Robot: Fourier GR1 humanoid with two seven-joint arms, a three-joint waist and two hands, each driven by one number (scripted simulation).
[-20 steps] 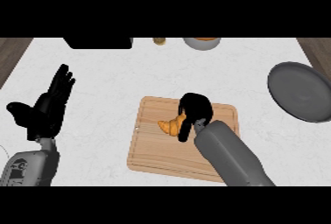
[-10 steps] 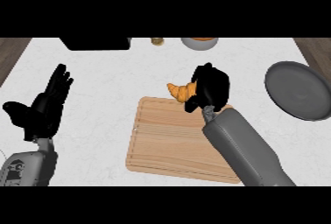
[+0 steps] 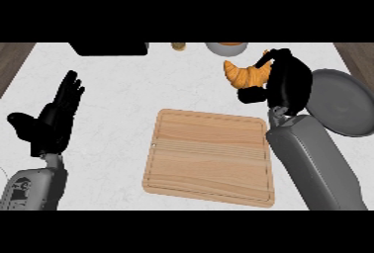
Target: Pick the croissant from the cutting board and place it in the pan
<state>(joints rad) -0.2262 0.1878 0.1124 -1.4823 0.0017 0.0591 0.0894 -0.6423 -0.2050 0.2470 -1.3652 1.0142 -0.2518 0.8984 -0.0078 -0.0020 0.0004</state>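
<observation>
1. Right hand [image 3: 289, 83] grips the croissant [image 3: 244, 74], fingers curled over its far end and thumb tucked beneath, so part of the pastry is hidden behind the black palm.
2. The croissant, golden-brown and crescent-shaped, shows over the white surface [image 3: 110, 89] just past the far right corner of the cutting board [image 3: 208, 155], off the wood altogether and to the left of the pan [image 3: 347, 104].
3. The pan, a round grey dish with nothing in it, sits at the right edge of the view; the back of the right hand lies just beside its left rim.
4. The cutting board, pale wood with rounded corners, lies near the middle of the surface with its top bare, and the grey right forearm [image 3: 314, 163] lies to its right.
5. Left hand [image 3: 53, 121] rests open at the left of the view, fingers straight and pointing away, thumb spread, holding nothing and well apart from the board.
6. Along the far edge stand a dark block [image 3: 110, 48], a small brownish item [image 3: 178, 46] and a pale round vessel [image 3: 226, 48], each cut off by the frame and too little seen to identify.
</observation>
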